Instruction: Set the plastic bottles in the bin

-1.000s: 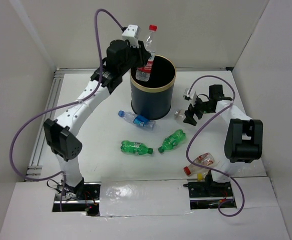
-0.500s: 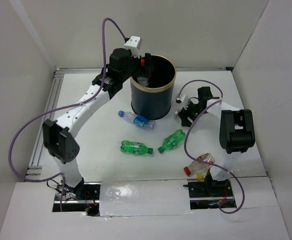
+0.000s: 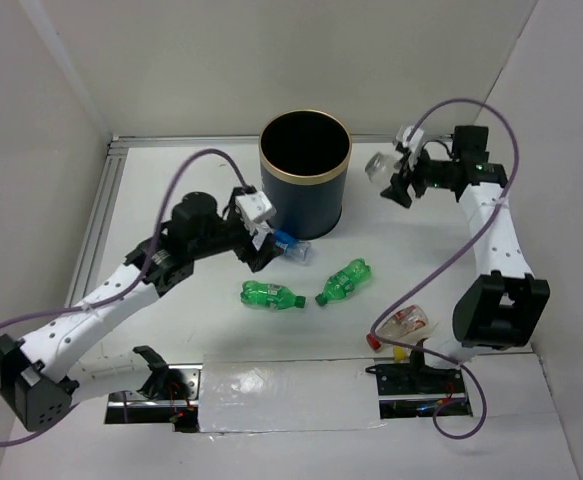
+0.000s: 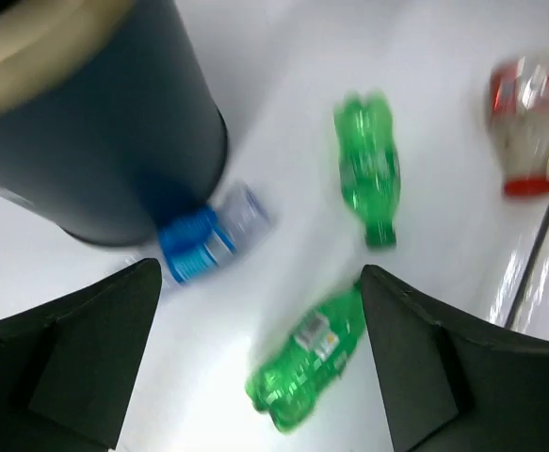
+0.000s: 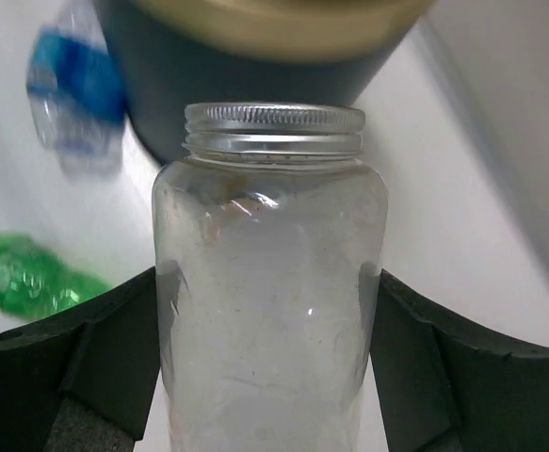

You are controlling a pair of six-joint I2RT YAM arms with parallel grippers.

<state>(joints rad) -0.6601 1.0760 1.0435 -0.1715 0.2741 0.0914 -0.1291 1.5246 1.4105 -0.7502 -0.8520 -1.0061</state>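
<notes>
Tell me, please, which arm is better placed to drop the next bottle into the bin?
Right. The right gripper clamps the clear bottle, held up beside the bin; the left gripper is open and empty, high in front of the bin.

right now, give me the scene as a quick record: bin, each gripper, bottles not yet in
bin: upright, far middle
left gripper: open, empty, high above the table, in front of the bin
right gripper: shut on the clear bottle, right of the bin, not yet over it
lying loose: blue-label bottle, left green bottle, right green bottle, red-cap bottle at near right
</notes>
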